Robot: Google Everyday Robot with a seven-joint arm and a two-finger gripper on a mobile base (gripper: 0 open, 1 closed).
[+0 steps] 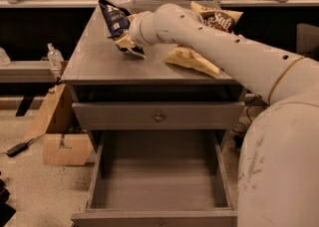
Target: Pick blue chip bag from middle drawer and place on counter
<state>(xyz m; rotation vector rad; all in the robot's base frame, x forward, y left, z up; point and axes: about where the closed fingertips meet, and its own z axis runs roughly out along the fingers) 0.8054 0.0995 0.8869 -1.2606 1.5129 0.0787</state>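
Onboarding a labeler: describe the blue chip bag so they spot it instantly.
Find the grey counter above the open middle drawer. At its back left, the robot's tool is releasing the blue chip bag. It's small and dark blue, unlike the bigger yellow-brown bag nearby.

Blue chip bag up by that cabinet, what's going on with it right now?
The robot's arm reaches over the counter, its gripper at the rear left releasing the blue chip bag onto the surface. The middle drawer below stands pulled open, its floor bare. A larger Sea Salt bag lies on the counter behind the arm.
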